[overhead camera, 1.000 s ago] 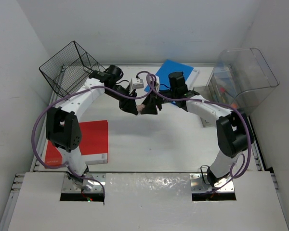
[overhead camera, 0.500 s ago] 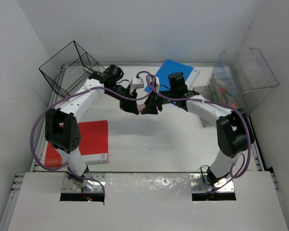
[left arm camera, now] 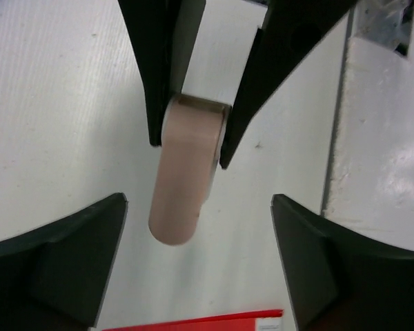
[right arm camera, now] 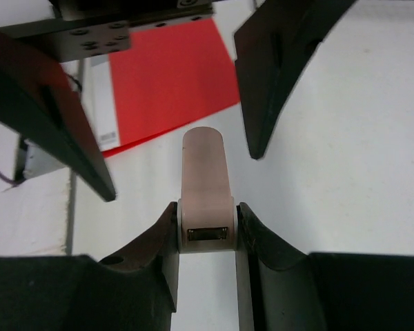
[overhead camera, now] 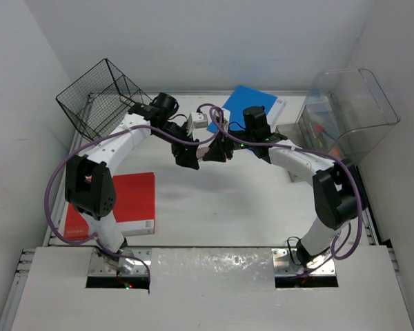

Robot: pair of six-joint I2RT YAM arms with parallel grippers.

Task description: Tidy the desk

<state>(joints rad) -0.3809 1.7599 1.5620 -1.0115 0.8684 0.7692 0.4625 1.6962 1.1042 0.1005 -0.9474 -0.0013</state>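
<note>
Above the back middle of the white desk [overhead camera: 221, 207] my two grippers meet tip to tip. A small beige-pink stick [right arm camera: 204, 172] with a rounded far end and a slot-like port in its near end is clamped between the fingers of my right gripper [right arm camera: 205, 210]. My left gripper [left arm camera: 196, 207] stands open, with its fingers wide on either side of the stick's [left arm camera: 186, 172] rounded end and not touching it. From above, the left gripper [overhead camera: 190, 160] and right gripper [overhead camera: 210, 153] hang close together over the desk.
A red book [overhead camera: 127, 200] lies at the left front. A blue folder [overhead camera: 245, 100] lies at the back. A black wire basket [overhead camera: 100, 96] stands back left, and a clear plastic bin [overhead camera: 348, 110] back right.
My left gripper has opened and let go of the stick. My right gripper has shut on its port end. Both arms stayed almost in place.
</note>
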